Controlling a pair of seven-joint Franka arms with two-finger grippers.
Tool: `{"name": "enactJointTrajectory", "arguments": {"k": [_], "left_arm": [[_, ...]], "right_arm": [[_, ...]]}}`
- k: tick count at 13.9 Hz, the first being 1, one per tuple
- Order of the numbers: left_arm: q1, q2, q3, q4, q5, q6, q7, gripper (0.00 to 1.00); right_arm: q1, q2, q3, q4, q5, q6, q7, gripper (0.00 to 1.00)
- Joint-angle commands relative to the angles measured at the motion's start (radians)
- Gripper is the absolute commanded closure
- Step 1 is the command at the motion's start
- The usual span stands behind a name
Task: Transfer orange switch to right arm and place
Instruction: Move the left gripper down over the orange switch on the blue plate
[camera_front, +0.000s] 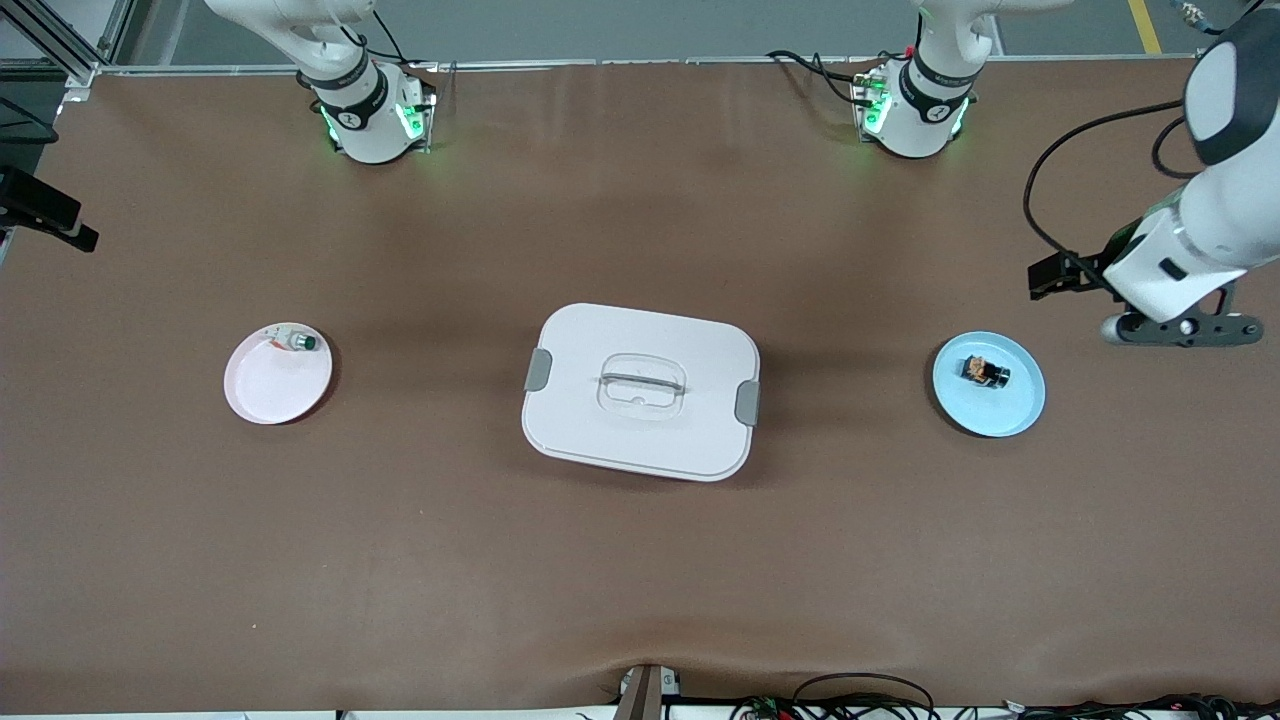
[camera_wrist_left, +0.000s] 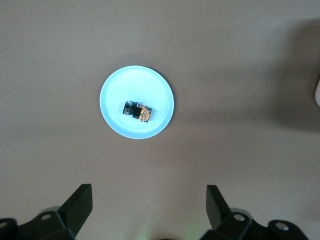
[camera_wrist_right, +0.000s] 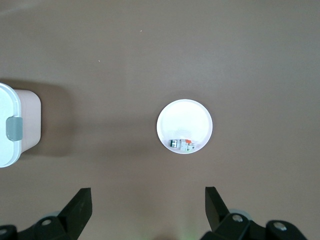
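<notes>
The orange switch (camera_front: 987, 373), a tiny black block with an orange part, lies on a light blue plate (camera_front: 1012, 418) toward the left arm's end of the table. In the left wrist view the switch (camera_wrist_left: 137, 111) lies in the middle of that plate (camera_wrist_left: 116, 86). My left gripper (camera_wrist_left: 148, 200) is open and empty, up in the air over the bare table beside the plate. The left arm (camera_front: 1200, 240) shows at the edge of the front view. My right gripper (camera_wrist_right: 148, 202) is open and empty, high over the table near the white plate; its fingers show at the left edge of the front view.
A white lidded box (camera_front: 600, 340) with grey latches stands mid-table; its corner shows in the right wrist view (camera_wrist_right: 7, 102). A white plate (camera_front: 270, 400) toward the right arm's end holds a small white-silver piece with a green cap (camera_front: 297, 342), also in the right wrist view (camera_wrist_right: 181, 144).
</notes>
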Motion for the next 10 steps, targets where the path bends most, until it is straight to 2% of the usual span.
{"name": "enactJointTrajectory", "arguments": {"k": [1, 5, 10], "left_arm": [[0.013, -0.035, -0.009, -0.13, -0.01, 0.112, 0.057, 0.0], [0.036, -0.035, -0.009, -0.287, -0.008, 0.299, 0.123, 0.0], [0.034, -0.012, -0.009, -0.422, 0.007, 0.503, 0.137, 0.0]], "right_arm": [[-0.006, -0.019, 0.007, -0.016, -0.01, -0.002, 0.015, 0.0], [-0.007, -0.019, 0.007, -0.016, -0.01, -0.002, 0.015, 0.0], [-0.007, -0.019, 0.007, -0.016, -0.01, -0.002, 0.015, 0.0]]}}
